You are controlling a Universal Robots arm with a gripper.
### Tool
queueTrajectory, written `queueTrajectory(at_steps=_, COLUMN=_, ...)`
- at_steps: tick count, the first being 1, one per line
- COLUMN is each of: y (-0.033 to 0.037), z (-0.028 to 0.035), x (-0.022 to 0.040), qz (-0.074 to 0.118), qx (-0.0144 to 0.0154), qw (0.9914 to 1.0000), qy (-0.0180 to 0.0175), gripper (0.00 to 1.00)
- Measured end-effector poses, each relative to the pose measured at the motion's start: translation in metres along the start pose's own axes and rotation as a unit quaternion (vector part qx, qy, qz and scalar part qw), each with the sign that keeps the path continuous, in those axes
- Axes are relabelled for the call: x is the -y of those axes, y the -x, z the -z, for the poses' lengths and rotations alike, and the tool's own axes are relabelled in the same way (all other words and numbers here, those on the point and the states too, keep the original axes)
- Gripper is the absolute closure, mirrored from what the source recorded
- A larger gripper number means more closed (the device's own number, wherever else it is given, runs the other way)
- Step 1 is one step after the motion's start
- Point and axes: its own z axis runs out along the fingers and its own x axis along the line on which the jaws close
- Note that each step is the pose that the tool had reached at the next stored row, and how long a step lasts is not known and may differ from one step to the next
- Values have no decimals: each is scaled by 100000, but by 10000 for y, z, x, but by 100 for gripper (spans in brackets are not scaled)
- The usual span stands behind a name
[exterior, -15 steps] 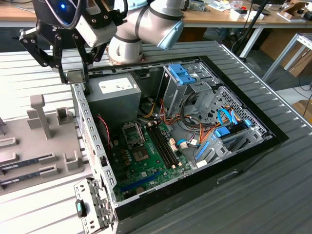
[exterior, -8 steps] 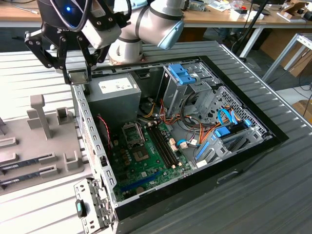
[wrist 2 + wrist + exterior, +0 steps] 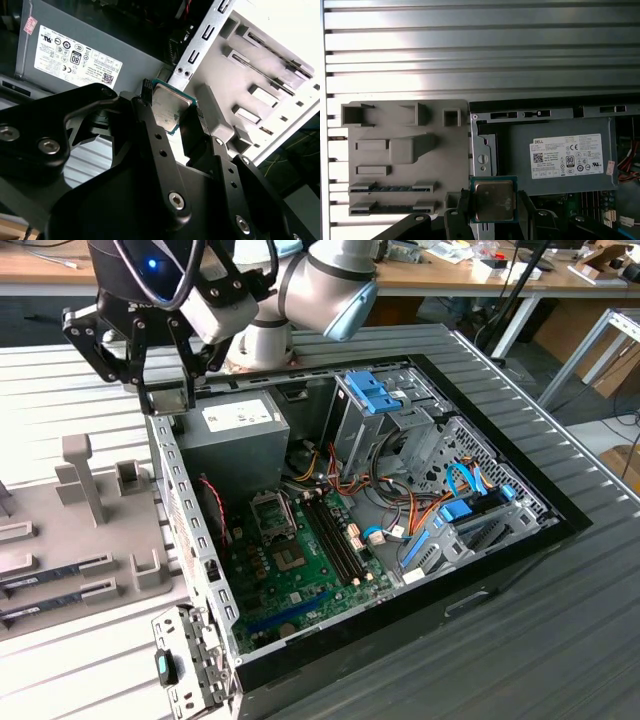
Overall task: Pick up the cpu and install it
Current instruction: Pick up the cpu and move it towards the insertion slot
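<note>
The claw (image 3: 165, 400) is clamped on the cpu (image 3: 493, 201). Its two black fingers (image 3: 150, 132) press on opposite edges of the green rim, so the silver top faces both wrist cameras. That edge grip most likely keeps the underside free of contact and the chip level enough to seat flat.

In the exterior view the claw hangs above the computer case (image 3: 520, 550), over the side wall at the exterior view's left, by the corner that holds the power supply (image 3: 230, 425). The cpu is therefore in the air, resting on nothing, just over the line where the case meets the grey fixture (image 3: 405, 155).

The case lies on its side on the ribbed metal tabletop (image 3: 560, 640), open face up, so the motherboard (image 3: 300, 570) can be reached from above. The fixture sits on the tabletop against the case wall. Its moulded slots hold parts in fixed spots, and two memory sticks (image 3: 392, 188) lie in the slots along one edge.

The socket (image 3: 272, 510) sits deeper in the case, beyond the power supply and well apart from the claw. It looks unfilled, so by my reading the pick is done and the install is not.
</note>
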Motion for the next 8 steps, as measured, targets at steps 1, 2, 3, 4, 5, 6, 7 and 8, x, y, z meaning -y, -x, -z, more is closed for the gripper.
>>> queueTrajectory(at_steps=1, y=10, z=-3, x=0, qz=1, qx=-4, qw=100000, qy=-5, gripper=53)
queueTrajectory(at_steps=2, y=23, z=-7, x=1, qz=4, qx=-3, qw=100000, qy=-5, gripper=53)
queueTrajectory(at_steps=3, y=28, z=-9, x=1, qz=3, qx=0, qw=100000, qy=-7, gripper=53)
queueTrajectory(at_steps=4, y=34, z=-11, x=1, qz=2, qx=-3, qw=100000, qy=-8, gripper=53)
queueTrajectory(at_steps=5, y=45, z=-14, x=1, qz=4, qx=-3, qw=100000, qy=-15, gripper=53)
queueTrajectory(at_steps=6, y=51, z=-15, x=1, qz=3, qx=-5, qw=100000, qy=-18, gripper=53)
queueTrajectory(at_steps=7, y=58, z=-18, x=1, qz=1, qx=2, qw=100000, qy=-15, gripper=53)
queueTrajectory(at_steps=8, y=63, z=-19, x=1, qz=3, qx=0, qw=100000, qy=-20, gripper=53)
